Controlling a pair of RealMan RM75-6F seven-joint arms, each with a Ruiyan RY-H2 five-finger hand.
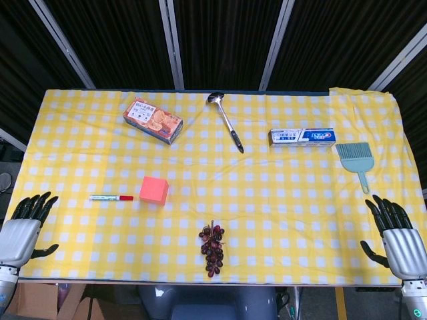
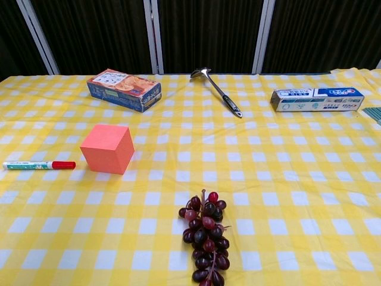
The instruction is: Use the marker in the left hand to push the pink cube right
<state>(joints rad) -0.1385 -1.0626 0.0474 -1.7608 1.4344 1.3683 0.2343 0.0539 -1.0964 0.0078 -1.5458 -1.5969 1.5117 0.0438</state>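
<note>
A pink cube [image 1: 153, 190] [image 2: 108, 148] sits on the yellow checked tablecloth [image 1: 267, 180], left of centre. Just left of it lies a marker [image 1: 111, 197] [image 2: 38, 165] with a white-green body and a red cap, its cap end pointing at the cube with a small gap between them. My left hand [image 1: 25, 227] hovers at the near left corner of the table, fingers spread, holding nothing, well left of the marker. At the near right corner my right hand [image 1: 397, 235] is also open and empty. The chest view shows neither hand.
A bunch of dark grapes [image 1: 212, 249] [image 2: 206, 233] lies near the front edge, right of the cube. A biscuit box [image 1: 153, 120] [image 2: 124, 90], a metal ladle [image 1: 225, 120] [image 2: 216, 89], a toothpaste box [image 1: 302, 137] [image 2: 317, 99] and a small brush [image 1: 356, 162] lie farther back.
</note>
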